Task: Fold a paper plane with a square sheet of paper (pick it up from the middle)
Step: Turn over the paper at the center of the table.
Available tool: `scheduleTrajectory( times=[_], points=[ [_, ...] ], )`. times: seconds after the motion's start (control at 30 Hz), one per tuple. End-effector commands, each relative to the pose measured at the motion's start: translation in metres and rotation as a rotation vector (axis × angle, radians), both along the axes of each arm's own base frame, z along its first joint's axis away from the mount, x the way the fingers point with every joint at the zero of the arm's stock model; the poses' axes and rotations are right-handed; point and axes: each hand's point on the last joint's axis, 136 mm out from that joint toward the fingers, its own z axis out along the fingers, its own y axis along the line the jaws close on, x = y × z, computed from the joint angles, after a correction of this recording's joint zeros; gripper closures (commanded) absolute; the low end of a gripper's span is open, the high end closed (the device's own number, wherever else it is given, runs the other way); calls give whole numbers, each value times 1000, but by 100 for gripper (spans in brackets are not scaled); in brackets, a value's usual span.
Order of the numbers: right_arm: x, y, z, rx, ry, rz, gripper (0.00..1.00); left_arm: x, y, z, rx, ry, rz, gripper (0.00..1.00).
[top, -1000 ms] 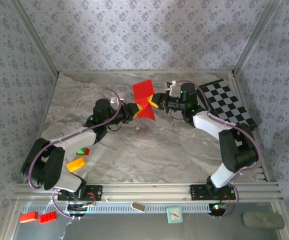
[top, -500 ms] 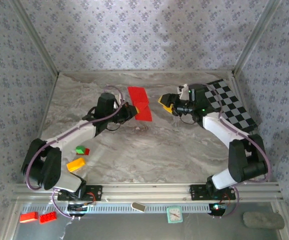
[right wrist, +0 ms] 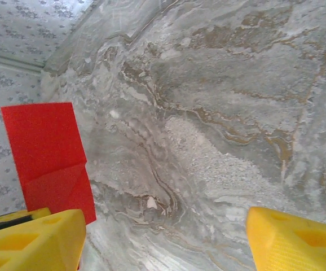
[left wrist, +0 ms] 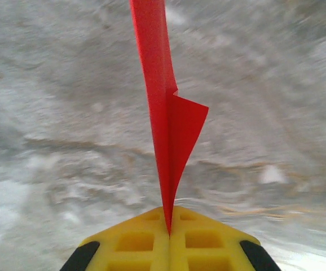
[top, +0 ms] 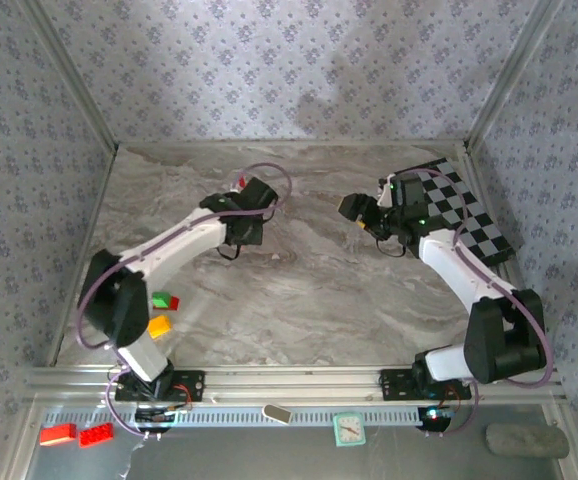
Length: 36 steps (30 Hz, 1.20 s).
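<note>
Red square sheet of paper [left wrist: 166, 113], partly folded, one flap creased over, was held edge-on over the marble table [right wrist: 208, 113] by the left gripper [left wrist: 168, 226], clamped tight on it; right gripper [right wrist: 166, 226] stood wide apart, empty, alongside; the dart shape looked unfinished, further folds judged outstanding

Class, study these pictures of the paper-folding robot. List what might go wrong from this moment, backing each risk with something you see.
1. The left pincer pinches the red paper at one end only, so it may slip or tear.
2. A flap stands off the paper; that fold may spring open.
3. The right pincer is open, apart from the paper, so nothing else steadies it.
</note>
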Motion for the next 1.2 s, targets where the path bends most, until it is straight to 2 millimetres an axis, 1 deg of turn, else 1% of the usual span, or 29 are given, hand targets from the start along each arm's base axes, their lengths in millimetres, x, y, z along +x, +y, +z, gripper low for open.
scheduleTrajectory(
  times=[0.0,0.1,0.17,0.27,0.33,0.4,0.5,0.57,0.63,0.7,0.77,0.83,0.87,0.93,1.0,1.03,1.1,1.17],
  points=[
    [-5,-18,-5,-45,6,-53,22,-4,32,6,285,-4,14,94],
    [-6,-31,-11,-42,29,-105,22,-5,22,-8,300,19,18,93],
    [-7,-38,-15,-39,44,-130,22,-8,6,-24,254,54,12,92],
    [-7,-46,-20,-28,64,-161,23,-14,-21,-47,126,127,17,88],
    [-8,-49,-23,-27,76,-171,23,-18,-38,-58,26,167,18,83],
    [-9,-50,-26,-26,83,-178,23,-22,-61,-64,-98,209,-4,75],
    [-8,-50,-30,-24,96,-180,24,-26,-92,-64,-276,260,-44,59],
    [-8,-48,-33,-24,106,-171,24,-27,-104,-58,-364,273,-58,52],
    [-8,-44,-37,-27,114,-158,24,-24,-109,-49,-449,267,-55,47],
    [-8,-36,-40,-36,123,-131,24,-21,-107,-38,-531,264,-39,42],
    [-9,-25,-45,-50,131,-96,24,-17,-98,-26,-586,242,-17,38],
    [-10,-8,-49,-63,139,-51,26,-13,-83,-18,-621,220,23,34],
    [-11,2,-52,-70,143,-23,27,-11,-72,-15,-634,205,54,32],
    [-14,26,-57,-85,150,35,29,-8,-50,-12,-653,179,112,26],
    [-18,55,-63,-100,157,108,32,-6,-22,-13,-655,148,197,14],
    [-19,70,-66,-103,161,140,33,-6,-9,-14,-654,134,234,11],
    [-24,100,-71,-101,166,207,34,-7,12,-16,-655,115,292,6],
    [-26,126,-77,-92,176,261,35,-10,30,-17,-657,98,340,4]
  ],
)
